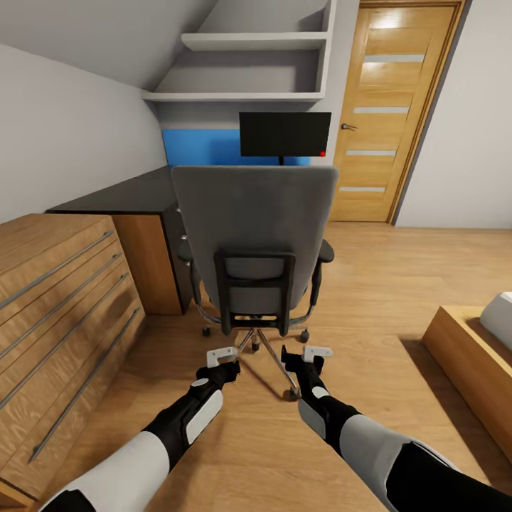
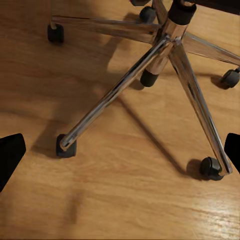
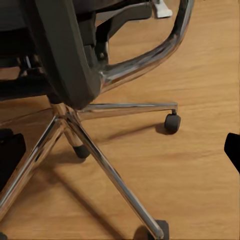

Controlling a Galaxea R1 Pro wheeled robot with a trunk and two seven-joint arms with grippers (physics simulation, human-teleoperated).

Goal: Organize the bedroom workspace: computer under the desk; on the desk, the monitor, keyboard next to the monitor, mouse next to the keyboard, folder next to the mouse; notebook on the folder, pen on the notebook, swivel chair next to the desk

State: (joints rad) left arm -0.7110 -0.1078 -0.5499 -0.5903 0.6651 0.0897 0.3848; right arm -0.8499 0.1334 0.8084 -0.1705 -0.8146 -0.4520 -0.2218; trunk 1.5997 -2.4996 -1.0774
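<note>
The grey swivel chair (image 1: pixel 252 227) stands with its back to me, between me and the black-topped desk (image 1: pixel 135 192). The black monitor (image 1: pixel 284 134) stands on the desk in front of the blue back panel. My left gripper (image 1: pixel 226 370) and right gripper (image 1: pixel 293 359) hang low just behind the chair's chrome base (image 2: pixel 165 45) (image 3: pixel 65 117), both open and empty. The left wrist view has black fingers (image 2: pixel 10 155) at its edges, wide apart. The backrest hides the seat. The folder, keyboard, mouse, notebook, pen and computer are hidden or out of view.
A light wooden drawer cabinet (image 1: pixel 57 299) lines the left side. A low wooden bed frame (image 1: pixel 469 363) sits at the right. A closed wooden door (image 1: pixel 391 107) is at the back right, with wall shelves (image 1: pixel 249 43) above the desk. Wooden floor lies open to the chair's right.
</note>
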